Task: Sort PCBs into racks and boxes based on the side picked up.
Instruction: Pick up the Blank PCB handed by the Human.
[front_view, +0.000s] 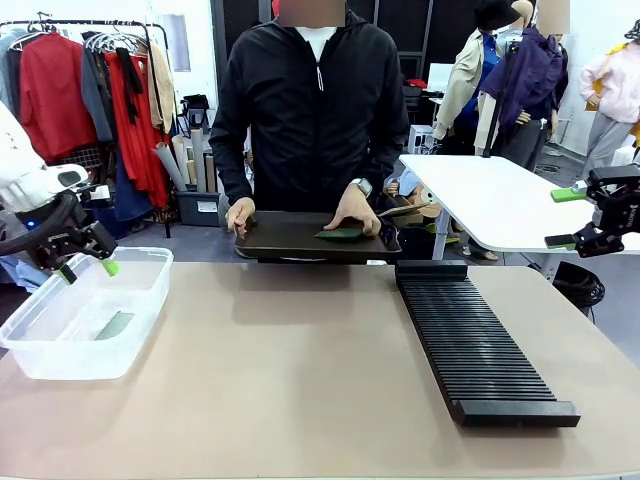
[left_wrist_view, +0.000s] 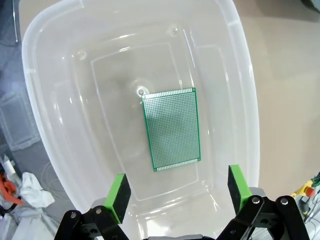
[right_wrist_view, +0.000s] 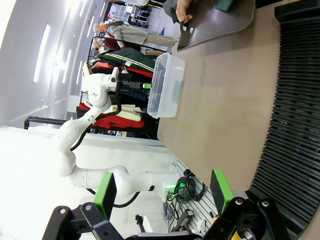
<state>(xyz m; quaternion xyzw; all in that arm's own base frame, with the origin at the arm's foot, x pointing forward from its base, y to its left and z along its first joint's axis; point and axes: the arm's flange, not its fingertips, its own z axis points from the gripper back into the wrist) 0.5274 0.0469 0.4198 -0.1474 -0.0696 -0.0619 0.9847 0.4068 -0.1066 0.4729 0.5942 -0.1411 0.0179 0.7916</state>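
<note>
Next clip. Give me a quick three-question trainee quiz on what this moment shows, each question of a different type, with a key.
1. True or false: a green PCB lies on the black tray that the person holds.
2. The left gripper, with its fingers apart, hangs over which thing? A the clear box; B the rack; C the black tray.
3. Fill in: the PCB inside the box lies flat with its ____ face up.

Key: 1 true; 2 A; 3 dotted.
</note>
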